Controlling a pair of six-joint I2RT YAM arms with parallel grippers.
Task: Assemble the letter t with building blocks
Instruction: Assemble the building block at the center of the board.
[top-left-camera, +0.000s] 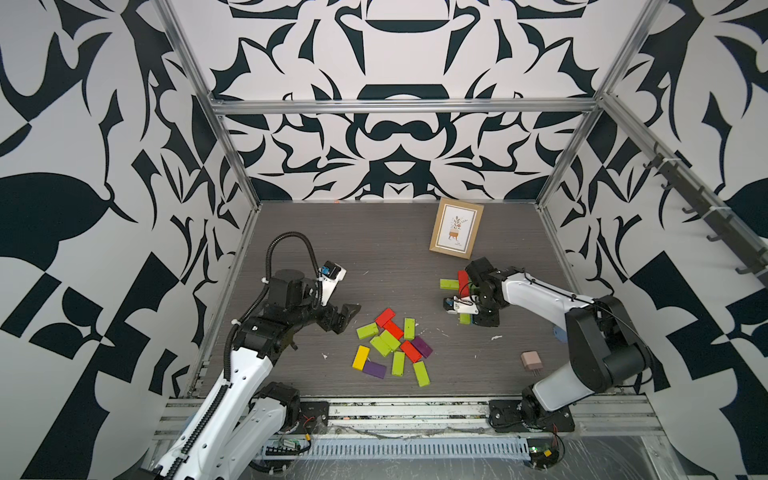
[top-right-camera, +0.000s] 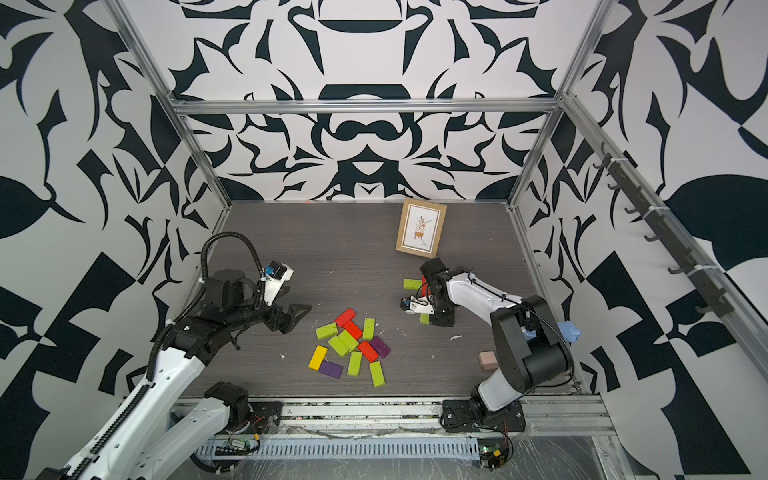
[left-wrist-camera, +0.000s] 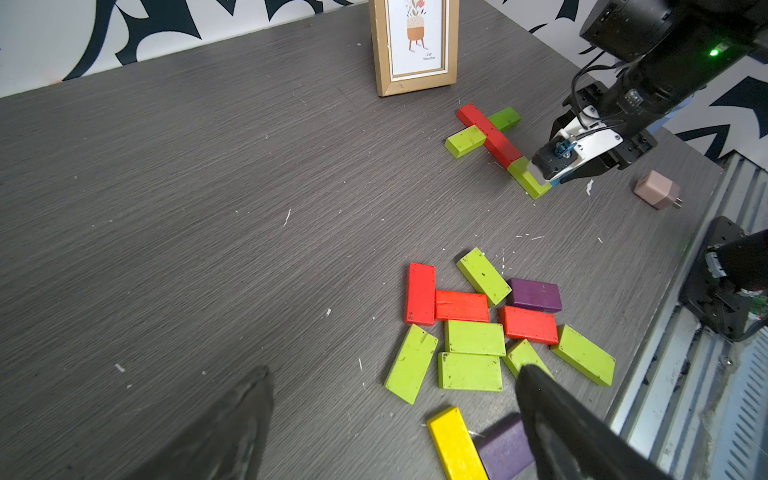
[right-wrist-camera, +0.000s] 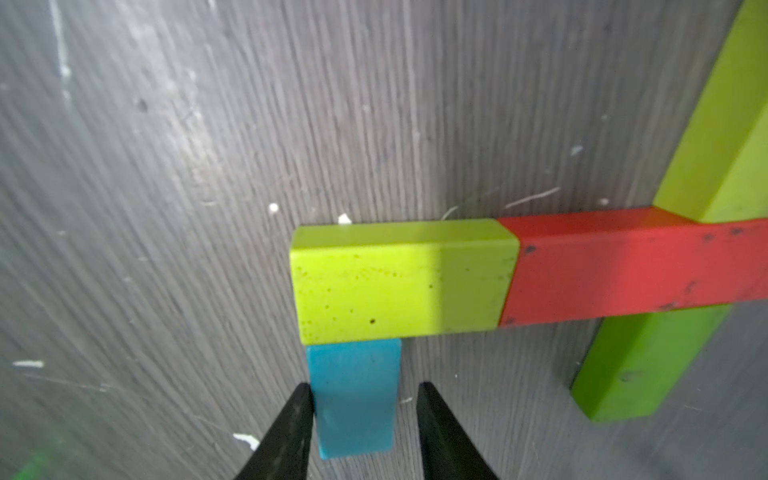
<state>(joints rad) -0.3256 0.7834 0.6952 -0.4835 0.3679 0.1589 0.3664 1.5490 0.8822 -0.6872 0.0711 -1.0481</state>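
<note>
A partly built letter lies at the right. Two red blocks (right-wrist-camera: 623, 266) and a lime block (right-wrist-camera: 399, 278) form the stem, and a lime and a green block cross it partway along. A teal block (right-wrist-camera: 353, 399) butts against the lime stem block's side. My right gripper (right-wrist-camera: 365, 386) straddles the teal block, open: one finger touches it and the other stands clear. In both top views the right gripper (top-left-camera: 478, 319) hides the teal block. A loose pile of building blocks (top-left-camera: 392, 345) lies mid-table. My left gripper (top-left-camera: 347, 318) hovers left of the pile, wide open and empty (left-wrist-camera: 392, 370).
A gold photo frame (top-left-camera: 456, 228) stands just behind the letter. A pale pink plug adapter (top-left-camera: 531, 360) lies near the right arm's base. Aluminium rails (top-left-camera: 415, 409) run along the table's front edge, and patterned walls close in the other sides.
</note>
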